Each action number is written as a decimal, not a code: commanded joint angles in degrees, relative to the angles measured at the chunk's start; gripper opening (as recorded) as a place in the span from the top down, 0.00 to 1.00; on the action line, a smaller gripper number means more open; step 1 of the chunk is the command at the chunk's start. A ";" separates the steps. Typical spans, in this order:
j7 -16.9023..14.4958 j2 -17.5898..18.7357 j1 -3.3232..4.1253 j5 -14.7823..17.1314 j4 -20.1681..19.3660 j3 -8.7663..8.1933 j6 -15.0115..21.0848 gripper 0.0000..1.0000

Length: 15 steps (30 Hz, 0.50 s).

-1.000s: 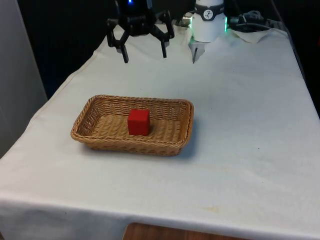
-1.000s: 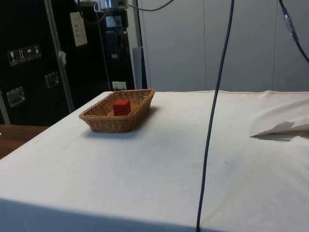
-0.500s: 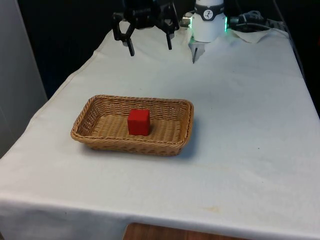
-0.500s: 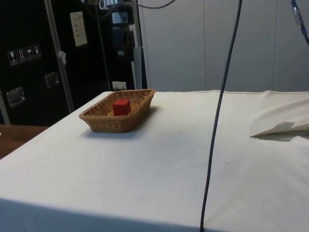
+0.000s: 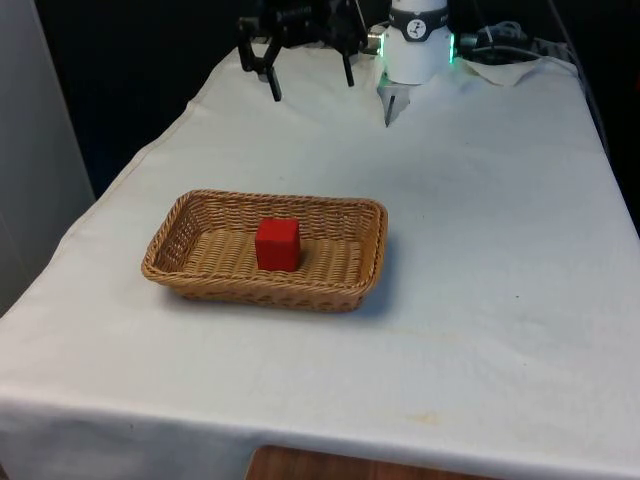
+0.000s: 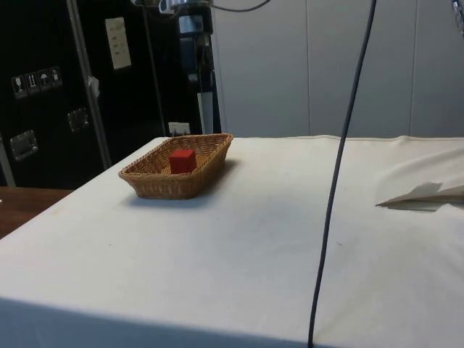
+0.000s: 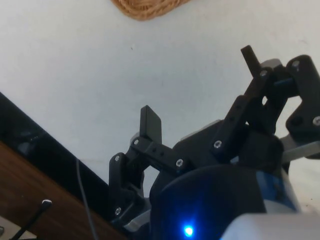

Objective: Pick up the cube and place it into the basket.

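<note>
A red cube [image 5: 277,244] rests inside the woven wicker basket [image 5: 170,262], near its middle; the side view has the same cube [image 6: 182,160] in the basket [image 6: 148,183]. My black gripper [image 5: 312,88] hangs high over the far end of the table, well behind the basket, open and empty. In the wrist view its fingers [image 7: 151,126] stand wide apart, with an edge of the basket [image 7: 145,7] beyond them.
The white robot base [image 5: 415,45] stands at the far end with crumpled cloth [image 5: 510,65] beside it. A dark cable [image 6: 341,174] hangs across the side view. The table edge and wooden floor [image 7: 30,200] lie under the gripper in the wrist view.
The gripper has risen and drawn back toward the far end of the table, shifting to the front view's right. The cube and basket have stayed still.
</note>
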 commanded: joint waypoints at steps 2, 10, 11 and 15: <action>0.34 -1.43 0.40 -0.74 -1.78 -0.11 0.80 0.00; 0.11 -4.01 0.34 -1.32 -5.10 0.23 0.92 0.00; 0.00 -4.30 0.34 -1.38 -5.50 0.23 0.92 0.00; -1.09 -5.67 0.29 -1.26 -7.45 0.34 0.97 0.00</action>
